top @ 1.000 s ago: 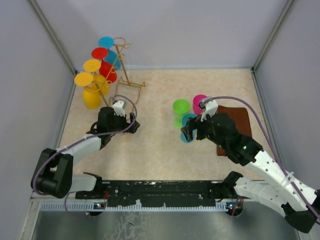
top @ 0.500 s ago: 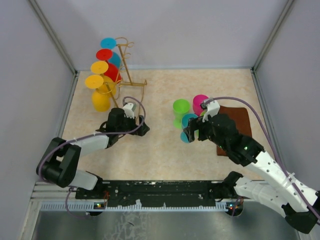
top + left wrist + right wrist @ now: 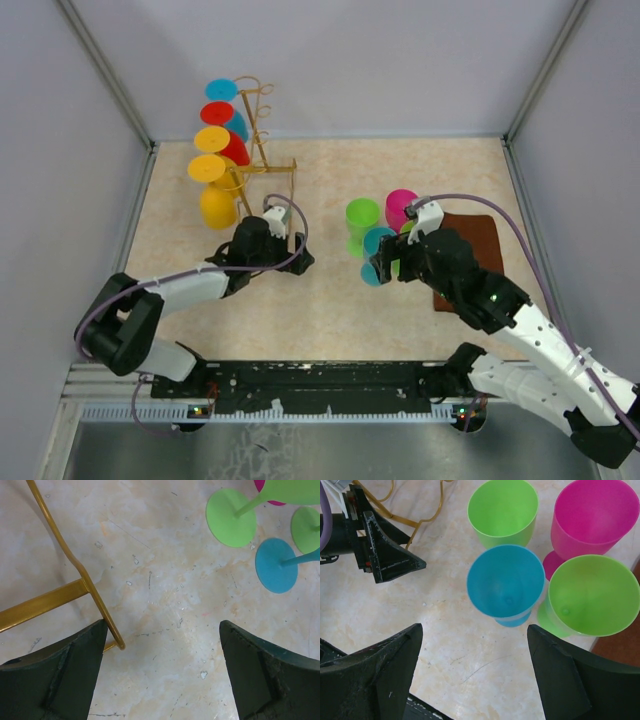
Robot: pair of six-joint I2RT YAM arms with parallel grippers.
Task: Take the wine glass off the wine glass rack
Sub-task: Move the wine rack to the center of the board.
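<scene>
The golden wire wine glass rack (image 3: pixel 258 140) stands at the back left. Blue (image 3: pixel 222 90), red (image 3: pixel 217 113) and two yellow wine glasses (image 3: pixel 209 165) hang upside down on its left side. My left gripper (image 3: pixel 288 248) is low on the table just in front of the rack's base. In the left wrist view it (image 3: pixel 162 672) is open, and the end of the base wire (image 3: pixel 75 587) lies against its left finger. My right gripper (image 3: pixel 472 672) is open and empty, just above a blue glass (image 3: pixel 506 582) standing on the table.
Beside the blue glass, two green glasses (image 3: pixel 503 511) (image 3: pixel 592 595) and a pink one (image 3: pixel 592 515) stand upright at centre right. A brown mat (image 3: pixel 468 250) lies to their right. Grey walls enclose the table on three sides.
My left gripper has slid to the right along the table. The rack and its hanging glasses have shifted a little to the right with it. The right arm has barely moved.
</scene>
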